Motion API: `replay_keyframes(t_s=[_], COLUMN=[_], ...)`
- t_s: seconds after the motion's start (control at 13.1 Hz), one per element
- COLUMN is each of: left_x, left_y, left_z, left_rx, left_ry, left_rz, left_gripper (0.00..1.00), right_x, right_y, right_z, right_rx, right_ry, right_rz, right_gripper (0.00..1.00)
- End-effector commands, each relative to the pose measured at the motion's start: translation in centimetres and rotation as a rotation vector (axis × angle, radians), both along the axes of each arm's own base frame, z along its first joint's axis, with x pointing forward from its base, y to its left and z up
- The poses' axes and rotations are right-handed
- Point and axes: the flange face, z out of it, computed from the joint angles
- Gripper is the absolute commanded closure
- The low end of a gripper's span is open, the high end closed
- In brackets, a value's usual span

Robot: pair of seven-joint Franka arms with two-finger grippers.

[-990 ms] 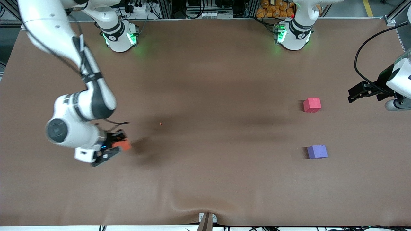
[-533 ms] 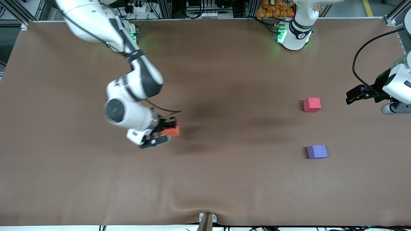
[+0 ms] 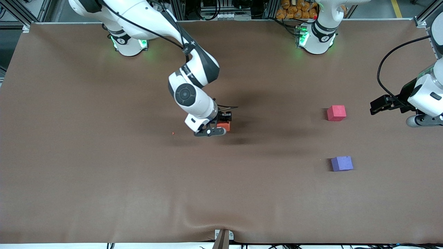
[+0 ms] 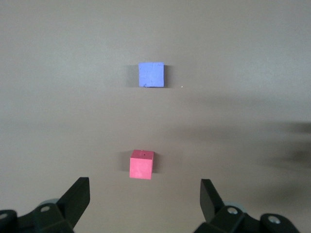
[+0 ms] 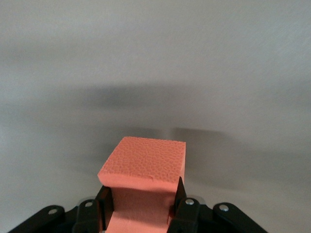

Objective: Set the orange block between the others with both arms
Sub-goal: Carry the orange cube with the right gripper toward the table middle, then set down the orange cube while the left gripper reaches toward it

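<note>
Since the earlier frame the right arm had swung from its own end of the table to about the middle, carrying the orange block (image 3: 224, 126) along.

Front view: right gripper (image 3: 218, 125) was clamped on that block over bare brown table (image 3: 104, 180), loads of open room around. A cube has no long axis really. Red-pink cube (image 3: 336, 113) and purple cube (image 3: 342, 163) sat apart toward the left arm's end, purple nearer the camera. Left gripper (image 3: 377, 105) hovered beside the red-pink one.

Left wrist view: left gripper (image 4: 145, 196) jaws spread wide, nothing held, both cubes (image 4: 141, 164) (image 4: 151, 74) lined up ahead.

Right wrist view: right gripper (image 5: 141, 204) fingers (image 5: 181, 200) squeezed the block (image 5: 144, 162), pebbly matte foam, top face tilted a bit.
</note>
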Motion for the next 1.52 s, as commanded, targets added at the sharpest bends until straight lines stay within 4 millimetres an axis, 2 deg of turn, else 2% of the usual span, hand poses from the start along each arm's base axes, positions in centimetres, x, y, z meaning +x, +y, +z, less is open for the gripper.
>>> replay_keyframes(t_s=[0.0,0.08,0.23,0.53,0.69,0.76,0.84,0.91,1.07,1.14,1.22,1.45], left_x=[1.0,1.5,2.1,2.8,3.1,3.3,3.6,3.8,4.5,4.6,5.0,5.9], left_y=[-0.5,-0.4,-0.9,-2.5,-3.9,-4.5,-5.0,-5.4,-6.3,-8.1,-9.3,-13.9], left_z=[-0.5,-1.6,-2.3,-4.0,-4.8,-5.1,-6.0,-6.6,-9.1,-10.7,-11.2,-12.9], left_rx=[-0.014,-0.018,-0.021,-0.021,-0.021,-0.023,-0.028,-0.025,-0.029,-0.024,-0.023,-0.022], left_ry=[-0.018,-0.012,-0.024,-0.013,-0.014,-0.016,-0.003,0.003,0.034,0.056,0.051,0.054], left_rz=[-0.005,-0.003,-0.008,-0.034,-0.054,-0.061,-0.049,-0.036,-0.029,-0.029,-0.019,-0.063], left_gripper=[0.00,0.00,0.00,0.00,0.00,0.00,0.00,0.00,0.00,0.00,0.00,0.00], right_x=[0.3,0.3,-0.2,-1.5,-1.8,-1.8,-2.0,-2.1,-1.3,-0.8,-0.1,2.2], right_y=[2.4,3.3,4.6,6.4,6.6,6.6,6.7,6.8,6.2,5.8,5.2,1.2], right_z=[-0.5,-0.9,-2.1,-4.0,-4.3,-4.4,-4.5,-4.5,-3.6,-2.8,-1.6,3.2], right_rx=[0.038,0.051,0.079,0.087,0.085,0.084,0.082,0.082,0.086,0.091,0.098,0.080], right_ry=[0.011,0.005,-0.017,-0.057,-0.055,-0.054,-0.055,-0.055,-0.065,-0.072,-0.078,0.015], right_rz=[-0.046,-0.055,-0.081,-0.081,-0.079,-0.078,-0.071,-0.070,-0.069,-0.072,-0.078,-0.087], right_gripper=[0.58,0.55,0.54,0.44,0.28,0.11,0.00,0.00,0.00,0.00,0.00,0.00])
